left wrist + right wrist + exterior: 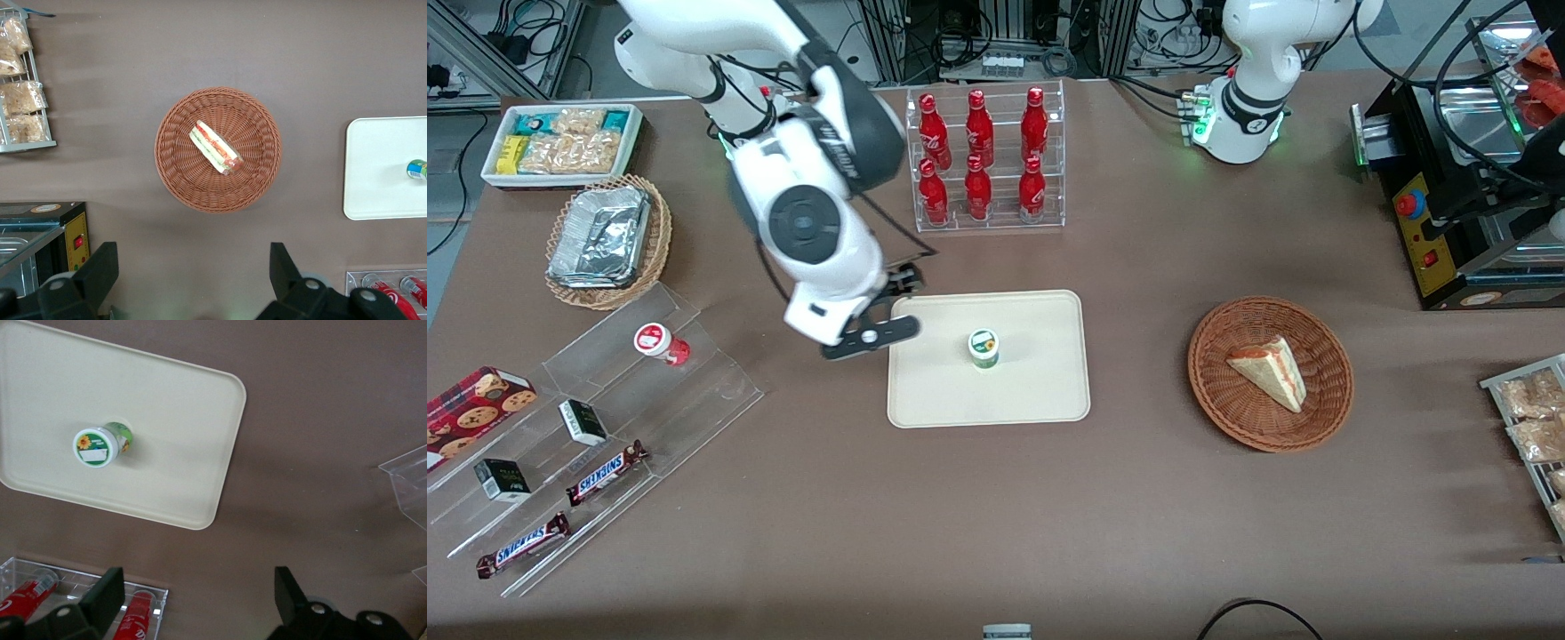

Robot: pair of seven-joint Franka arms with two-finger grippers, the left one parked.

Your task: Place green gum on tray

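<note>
Green gum (983, 348) stands upright on the tray (943, 391), white lid up, about mid-frame in the front view and roughly central on the tray, with bare tray all round it. My gripper (871, 333) is high above the tray's edge at the working arm's end, a little higher in the front frame than the bottle and well apart from it. In the right wrist view my fingers (100, 600) are spread wide with nothing between them, so I am empty-handed, and the bottle (100, 445) sits clear of both. I read the placement itself as done, with backing off as the step in hand. To do that well, I would go straight up first, with no sideways sweep at tray height, since even a short, squat bottle like this could shift from a light knock. I would leave the fingers wide as they are; closing now gains nothing. I would then pull away toward the working arm's end of the table. Things to mind: the cola bottle rack (985, 160) in the upper middle of the front frame, close to my wrist, and the clear display stand (694, 391) with the red gum (660, 341) on it, lower in the frame. The rise should be high enough to clear both before any travel.
</note>
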